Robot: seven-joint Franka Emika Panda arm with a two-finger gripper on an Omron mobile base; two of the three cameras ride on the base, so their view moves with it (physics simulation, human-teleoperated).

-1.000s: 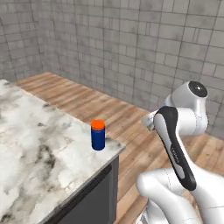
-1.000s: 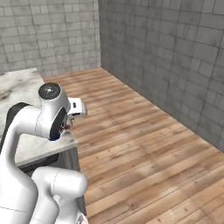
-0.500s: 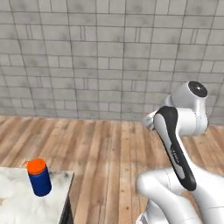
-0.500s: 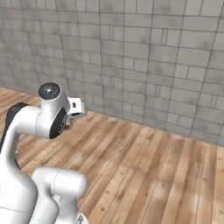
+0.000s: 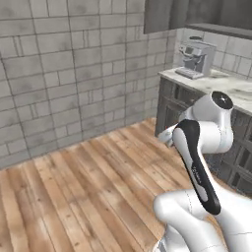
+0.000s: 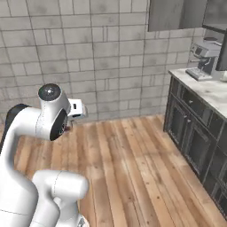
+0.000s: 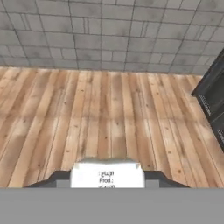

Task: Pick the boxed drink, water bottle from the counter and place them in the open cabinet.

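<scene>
In the hand view my gripper [image 7: 107, 179] is shut on the boxed drink [image 7: 107, 171], a small white carton with dark print on its face, with a dark finger on each side of it. Beyond it lie wooden floor and a grey brick wall. The water bottle is out of view. A white marble counter [image 5: 237, 86] [image 6: 212, 91] over dark grey base cabinets stands to the right. Grey wall cabinets [image 5: 166, 15] [image 6: 169, 14] hang above it; I cannot tell which one is the open cabinet.
A coffee machine [image 5: 196, 58] [image 6: 205, 56] stands on the marble counter. Dark base cabinet doors [image 5: 170, 109] [image 6: 191, 133] [image 7: 214, 98] close off the right side. Wooden floor [image 6: 128, 168] stretches ahead to the brick wall [image 5: 74, 74].
The whole picture has swung: the base has turned away from the counter with the blue bottle and faces the brick wall and coffee-machine counter. The arm's pose looks unchanged.
</scene>
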